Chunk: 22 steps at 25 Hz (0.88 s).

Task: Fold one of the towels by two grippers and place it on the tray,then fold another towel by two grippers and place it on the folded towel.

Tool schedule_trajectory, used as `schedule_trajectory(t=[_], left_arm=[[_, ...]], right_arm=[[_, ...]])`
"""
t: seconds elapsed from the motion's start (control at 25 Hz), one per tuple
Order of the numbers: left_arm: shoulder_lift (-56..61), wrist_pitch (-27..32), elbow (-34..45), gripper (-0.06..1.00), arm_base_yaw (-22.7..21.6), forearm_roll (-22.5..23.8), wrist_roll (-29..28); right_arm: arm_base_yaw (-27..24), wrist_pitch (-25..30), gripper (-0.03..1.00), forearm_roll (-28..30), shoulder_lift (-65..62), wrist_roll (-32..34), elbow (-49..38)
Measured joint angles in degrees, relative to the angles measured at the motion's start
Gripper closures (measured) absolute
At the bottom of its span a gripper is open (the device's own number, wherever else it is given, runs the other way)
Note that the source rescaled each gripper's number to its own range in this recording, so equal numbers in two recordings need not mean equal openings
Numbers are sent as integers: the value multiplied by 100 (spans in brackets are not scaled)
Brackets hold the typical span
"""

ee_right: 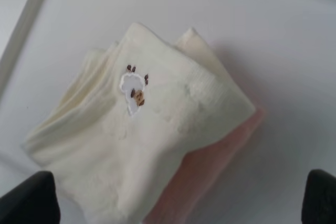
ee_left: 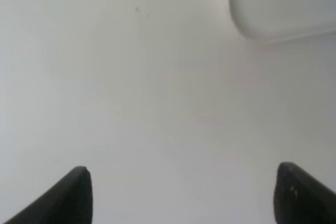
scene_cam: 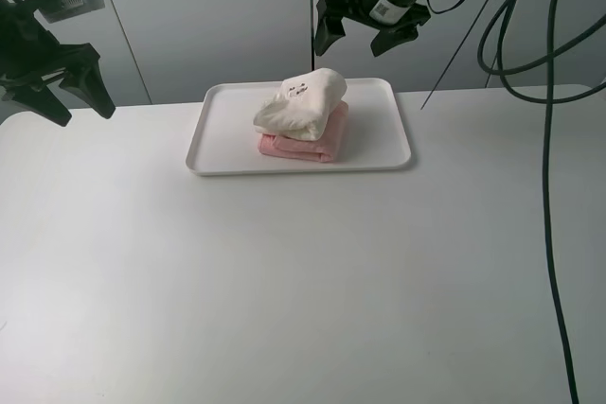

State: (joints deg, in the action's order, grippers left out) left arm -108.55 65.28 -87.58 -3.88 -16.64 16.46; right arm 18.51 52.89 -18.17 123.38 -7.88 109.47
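Both black grippers, left (scene_cam: pixel 59 82) and right (scene_cam: pixel 365 33), gape empty, the left above the bare table, the right above a folded cream-white terry towel (scene_cam: pixel 303 101) stacked on a folded pale pink terry towel (scene_cam: pixel 308 143) in a flat white plastic tray (scene_cam: pixel 213 153).

The cream-white towel (scene_cam: pixel 301 101) hid most of the pink towel (scene_cam: pixel 312 144); the small embroidered emblem (ee_right: pixel 133 88) was too blurred to identify.
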Motion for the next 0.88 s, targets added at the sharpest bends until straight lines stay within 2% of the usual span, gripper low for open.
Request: schedule_trajectory(t=[0.16,0.28,0.4,0.52,0.64,0.88], left_arm=[[596,-203,66,-1,0,21,113],[1149,-500,516,-1,0,95,162],[1718,-713,1197,-1,0,146,172],[2567,-1051,2031,-1,0,167,172],[3579,-1282,2777,-1,0,167,172],[5229,-1114,3744,-1,0,201,47]], right_arm=[[0,387,-3,499,-731,194,-9],[0,454,-3,1005,-1323,441,-405],[0,409,-3,1561,-2007,629,-1429],[0,213,-3,1817,-2763,742,-2813],[0,-18,-3,1862,-3752,788,-4216],[0,-42,-3,1884,-5867,788,-5866]])
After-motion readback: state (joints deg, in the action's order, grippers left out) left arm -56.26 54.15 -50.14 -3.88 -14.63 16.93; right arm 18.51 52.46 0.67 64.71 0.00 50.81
